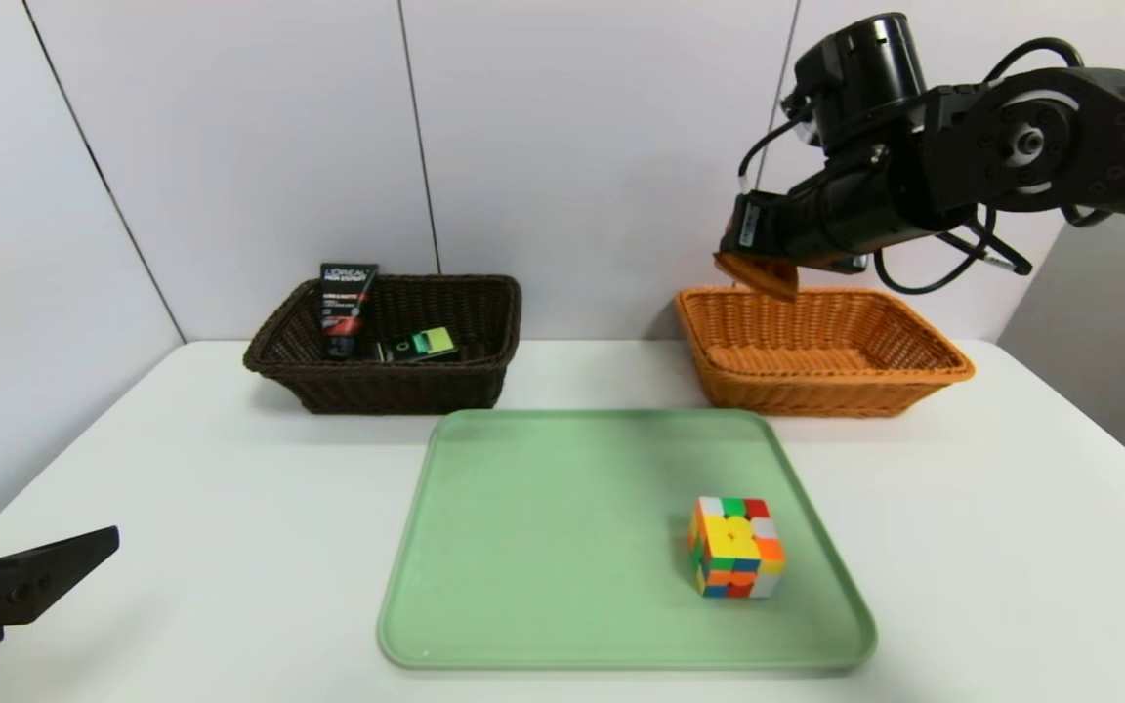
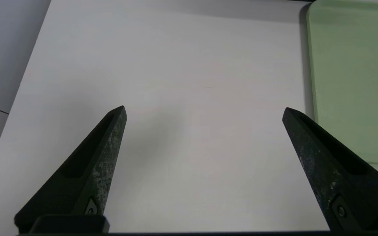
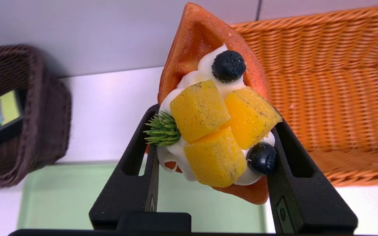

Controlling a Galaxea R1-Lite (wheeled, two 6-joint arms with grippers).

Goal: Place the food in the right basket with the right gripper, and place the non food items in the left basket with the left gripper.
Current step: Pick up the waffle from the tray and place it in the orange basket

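My right gripper (image 1: 763, 268) is shut on the food (image 3: 215, 131), an orange-brown waffle wedge with cream, yellow fruit and dark berries. It hangs in the air above the left rim of the right basket (image 1: 821, 351), light orange wicker (image 3: 336, 108). The left basket (image 1: 387, 342), dark brown, holds the black L'Oreal tube (image 1: 347, 308) and the black bottle with a green label (image 1: 419, 346). The puzzle cube (image 1: 735, 547) sits on the green tray (image 1: 562, 547). My left gripper (image 2: 203, 109) rests open over bare table at the near left (image 1: 55, 571).
The white table (image 1: 230, 508) meets a white wall just behind both baskets. The tray's edge (image 2: 349, 82) lies beside my left gripper. The dark basket (image 3: 21, 114) and the tray (image 3: 77, 196) also show in the right wrist view.
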